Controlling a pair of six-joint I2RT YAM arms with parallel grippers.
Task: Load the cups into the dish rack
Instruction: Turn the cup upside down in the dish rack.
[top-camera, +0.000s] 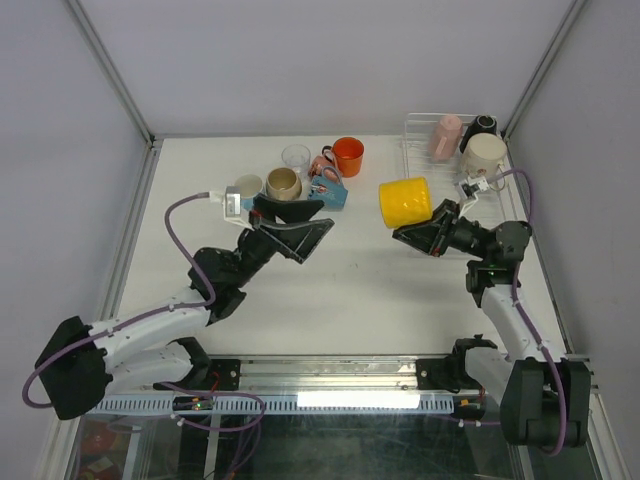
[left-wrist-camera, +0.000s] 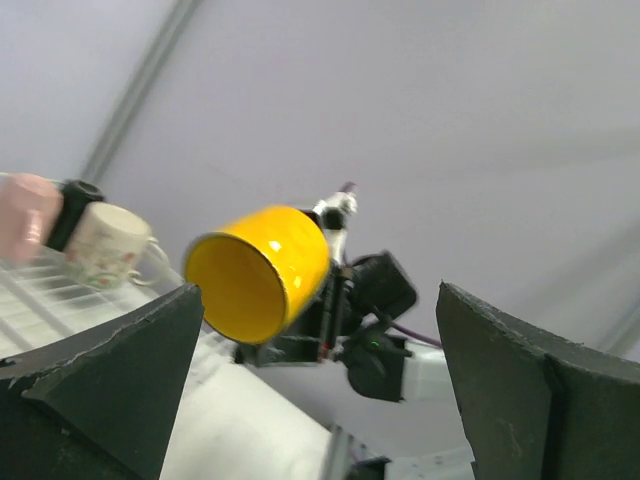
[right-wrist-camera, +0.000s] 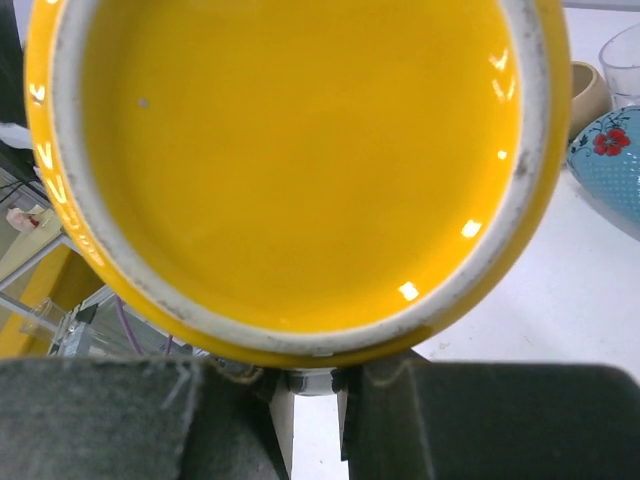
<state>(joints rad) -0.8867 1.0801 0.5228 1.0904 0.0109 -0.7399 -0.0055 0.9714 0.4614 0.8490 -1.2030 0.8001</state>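
Note:
A yellow mug (top-camera: 405, 202) hangs above the table's middle right, mouth tilted away from the rack. My right gripper (top-camera: 424, 231) is shut on its handle; in the right wrist view the mug (right-wrist-camera: 290, 170) fills the frame above the closed fingers (right-wrist-camera: 240, 420). My left gripper (top-camera: 318, 218) stands wide open left of the mug, apart from it, nothing between its fingers (left-wrist-camera: 120, 370). The left wrist view shows the mug (left-wrist-camera: 260, 272) beyond them. The clear dish rack (top-camera: 415, 150) at the back right holds a pink mug (top-camera: 445, 137), a black one (top-camera: 483, 126) and a white one (top-camera: 485, 152).
Loose cups cluster at the back centre: an orange mug (top-camera: 348, 156), a clear glass (top-camera: 296, 157), a beige mug (top-camera: 283, 183), a blue flowered mug (top-camera: 328, 190) and a pale one (top-camera: 247, 186). Grey walls close in the table on three sides.

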